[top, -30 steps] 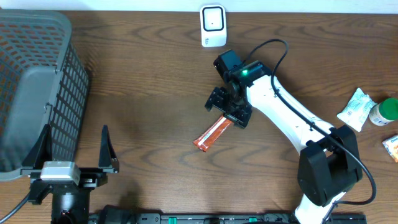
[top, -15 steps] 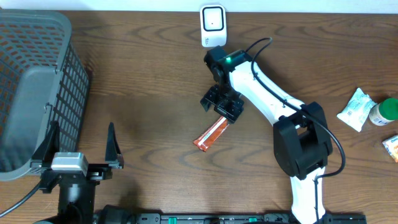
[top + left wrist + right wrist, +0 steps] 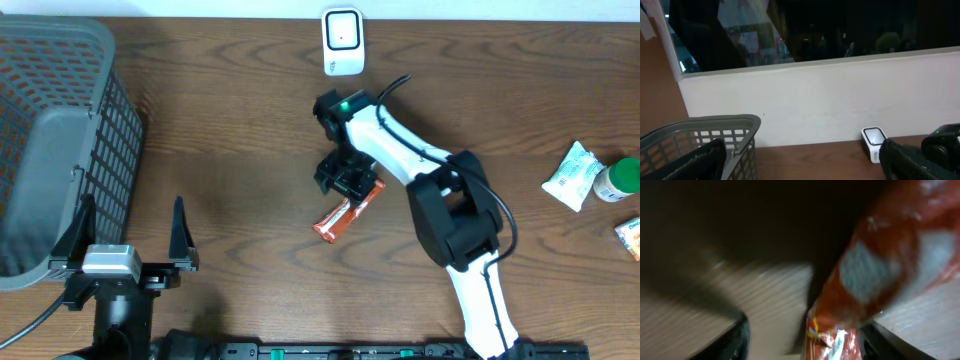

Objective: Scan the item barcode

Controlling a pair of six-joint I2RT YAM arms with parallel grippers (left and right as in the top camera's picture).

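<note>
Right gripper [image 3: 348,185] straddles the red-orange foil snack packet [image 3: 336,221], lying mid brown wooden surface [image 3: 230,130] at six o'clock from the white barcode scanner [image 3: 342,40]; jaws spread, not yet pinching, apparently poised to lift it. Left gripper [image 3: 131,215] hangs released, seven o'clock.

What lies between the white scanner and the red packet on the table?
The right arm and its hand, as the overhead view shows.
</note>
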